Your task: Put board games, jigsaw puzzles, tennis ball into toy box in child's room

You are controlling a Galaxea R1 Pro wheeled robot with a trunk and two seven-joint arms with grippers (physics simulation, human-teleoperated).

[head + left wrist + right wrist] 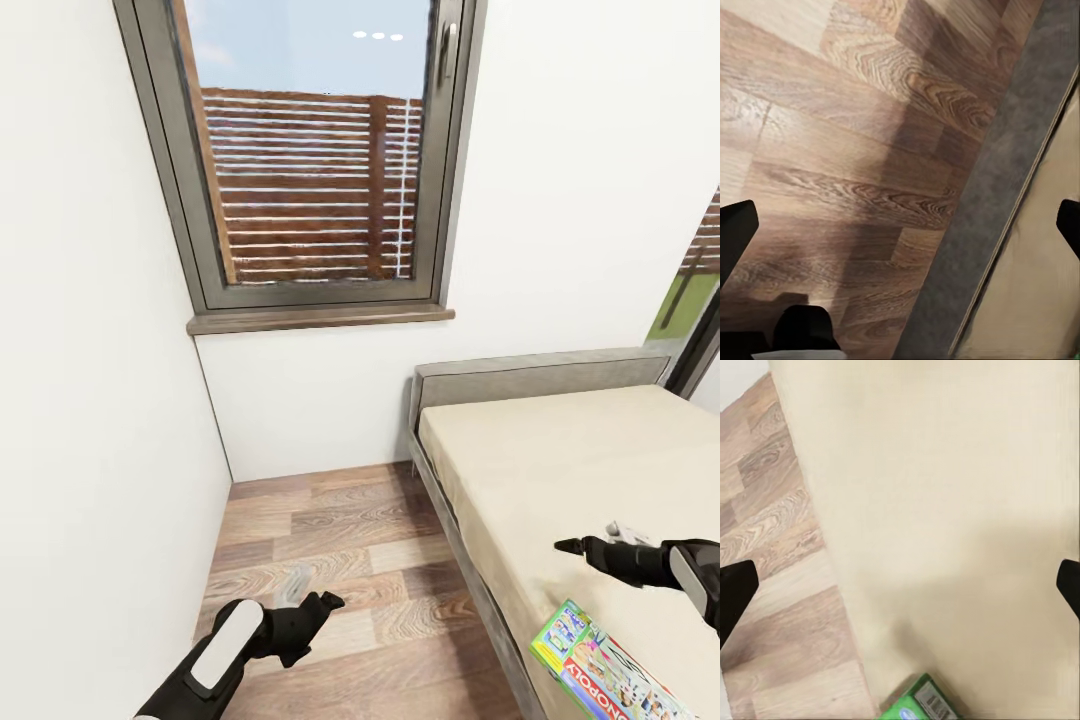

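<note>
One board game, a white-green Monopoly box [610, 672], lies flat on the beige bed [560, 450] near its front edge. Its green corner [919, 706] shows in the right wrist view. My right gripper [590, 540] hovers over the mattress just beyond the box, open, with nothing between its fingers. My left gripper [315, 620] hangs over the wood-plank floor [330, 540] to the left of the bed, also open and empty. In the left wrist view the fingertips [735, 232] stand far apart above floor planks and the grey bed frame [997, 225]. The table and toy box are out of view.
A white wall [90, 350] runs close along the left. A grey-framed window [310, 150] with a sill sits in the far wall. The bed's grey headboard [540, 372] stands against that wall. A strip of floor lies between wall and bed.
</note>
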